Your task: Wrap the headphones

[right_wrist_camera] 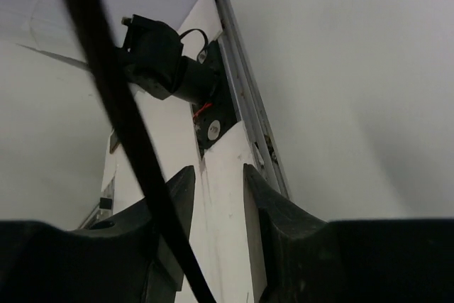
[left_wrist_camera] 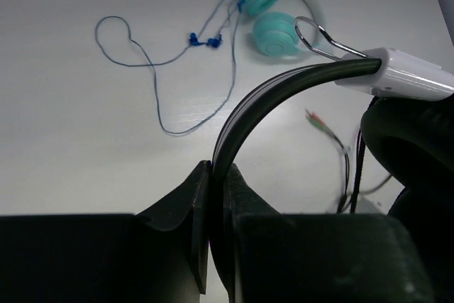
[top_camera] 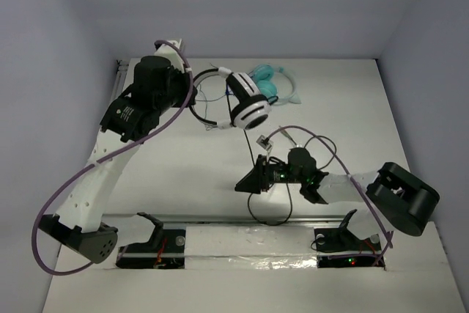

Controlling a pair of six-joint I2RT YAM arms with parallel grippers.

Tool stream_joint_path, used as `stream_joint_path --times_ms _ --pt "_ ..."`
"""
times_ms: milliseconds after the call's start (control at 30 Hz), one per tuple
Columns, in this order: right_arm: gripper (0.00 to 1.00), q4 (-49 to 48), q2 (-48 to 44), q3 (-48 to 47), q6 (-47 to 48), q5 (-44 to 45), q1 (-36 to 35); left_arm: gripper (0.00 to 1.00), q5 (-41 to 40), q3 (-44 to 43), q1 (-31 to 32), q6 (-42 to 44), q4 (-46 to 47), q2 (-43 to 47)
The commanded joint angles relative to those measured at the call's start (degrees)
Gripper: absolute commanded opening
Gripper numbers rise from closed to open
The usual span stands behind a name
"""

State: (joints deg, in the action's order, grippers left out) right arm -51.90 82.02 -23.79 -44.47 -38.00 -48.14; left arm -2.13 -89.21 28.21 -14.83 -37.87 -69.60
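**Left hand clamped on the headband, right hand open beside the cable**

The headphones point(top_camera: 248, 104) hang over the far middle of the desk point(top_camera: 183, 174), just beside a smaller teal headphones point(left_wrist_camera: 273, 23) set that lies behind them. The left hand point(left_wrist_camera: 213, 172) is closed tight on the black headband point(left_wrist_camera: 269, 86), gripping it on edge so that the band arcs up and away to the white slider and the black ear pad on the right of the left wrist view. The earcups hang clear of the desk.

The right hand point(right_wrist_camera: 216, 193) is nearer the arm bases, well apart from the earcups. Its fingers stand partly spread, with a clear gap and the dark cable running into it. The dark cable point(right_wrist_camera: 117, 97) slants across the right wrist view and crosses in front of one finger; whether it touches that finger cannot be told. In the top view it trails from the headphones toward the near edge and loops there.

A thin blue-plugged cord point(left_wrist_camera: 152, 62) from the teal set curls loosely on the desk
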Motion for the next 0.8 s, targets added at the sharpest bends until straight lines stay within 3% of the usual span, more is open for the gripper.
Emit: stream_joint_path --times_ms 0,167,333,533,767 --pt "0.39 -7.43 -3.52 4.09 -4.66 4.33 -1.69 0.0 -1.03 0.17 -4.37 -6.7 12.81 1.05" --pt "0.36 -1.83 -7.83 5.51 -4.93 7.67 -6.78 0.0 -4.88 5.87 -5.71 -13.01 20.71 1.23" --pt "0.19 4.94 -12.84 3.24 -3.7 9.17 -12.14 0.0 -13.06 11.5 -5.71 -14.35 23.36 1.22" --pt "0.03 26.64 -22.24 -3.09 0.68 13.12 -17.68 0.0 -22.55 15.82 -5.71 -12.78 22.93 1.23" --pt "0.0 60.81 -27.08 -18.91 11.15 23.57 -18.83 0.0 -38.2 15.38 5.53 -7.06 13.53 -2.29"
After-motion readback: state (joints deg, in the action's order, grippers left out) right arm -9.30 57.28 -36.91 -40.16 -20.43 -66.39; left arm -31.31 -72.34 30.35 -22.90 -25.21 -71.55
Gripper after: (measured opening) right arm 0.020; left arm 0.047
